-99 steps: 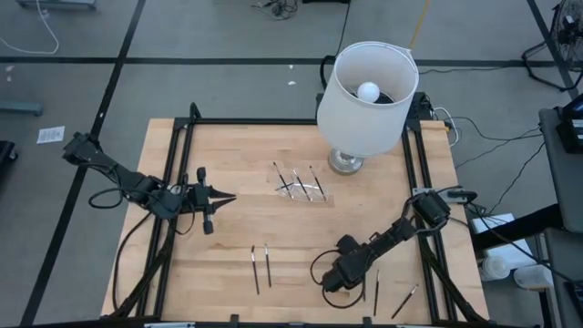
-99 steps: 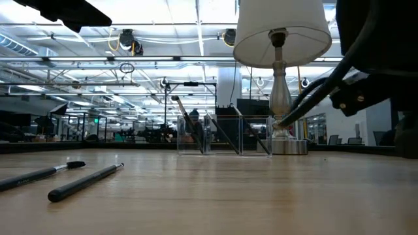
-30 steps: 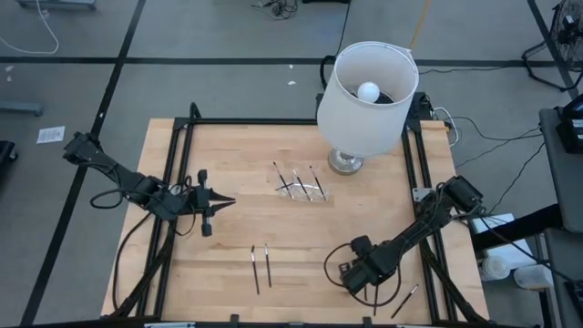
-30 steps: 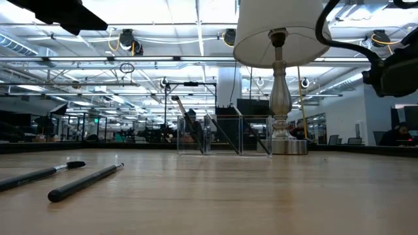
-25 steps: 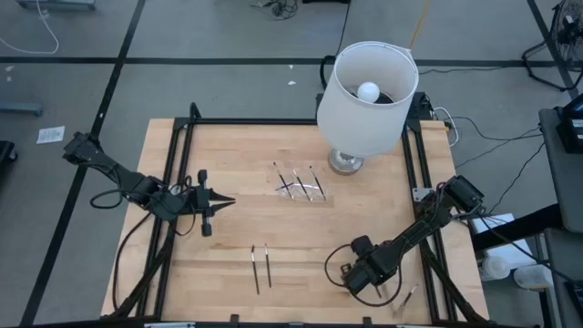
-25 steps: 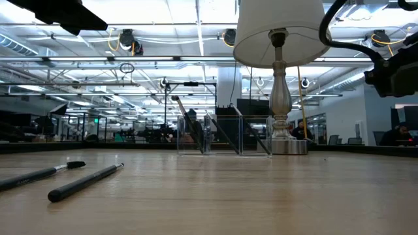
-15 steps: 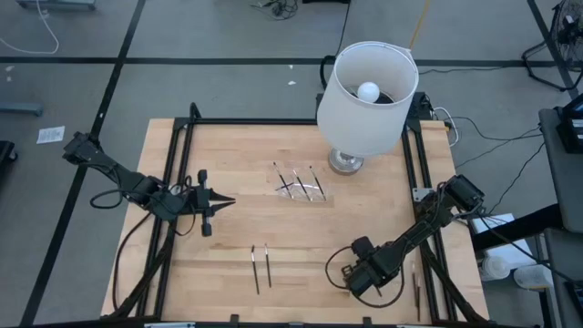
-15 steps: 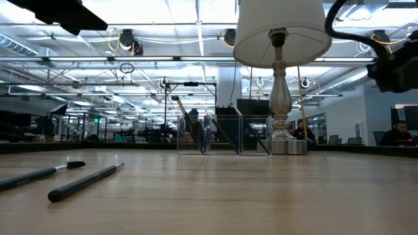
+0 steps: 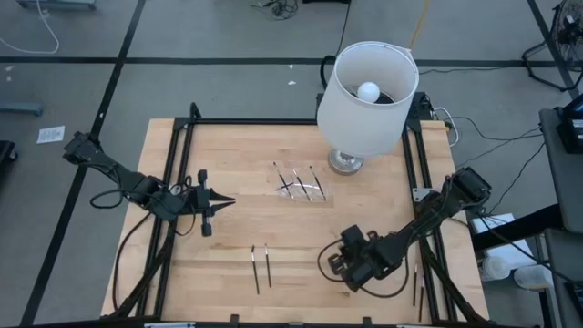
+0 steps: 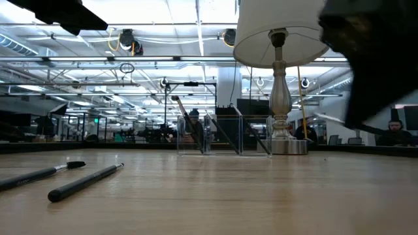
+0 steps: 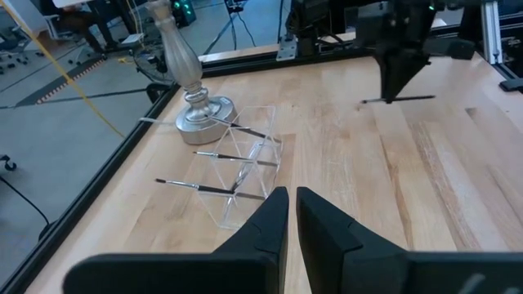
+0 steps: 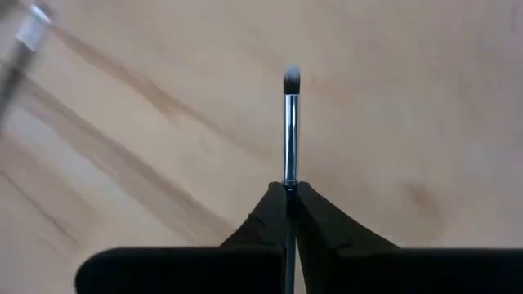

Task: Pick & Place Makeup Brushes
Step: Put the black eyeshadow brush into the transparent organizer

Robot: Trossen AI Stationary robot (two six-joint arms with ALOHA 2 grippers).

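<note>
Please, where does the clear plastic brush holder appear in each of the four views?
High view: the clear holder lies mid-table, beside the lamp base.
Low view: the holder stands far off at the middle, left of the lamp base.
Left wrist view: the holder lies ahead of the left claw, near the lamp base.
Right wrist view: not in it; the right claw grips a makeup brush.
Shared landmark: the lamp base.

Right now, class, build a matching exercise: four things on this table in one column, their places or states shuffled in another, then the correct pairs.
1. right gripper
2. left gripper
3. lamp
4. clear holder

A. stands at the table's far edge
B. hangs over the table's left side, holding nothing
C. has brushes in it
D. shut on a makeup brush

Pairs: 1-D, 2-B, 3-A, 4-C
</note>
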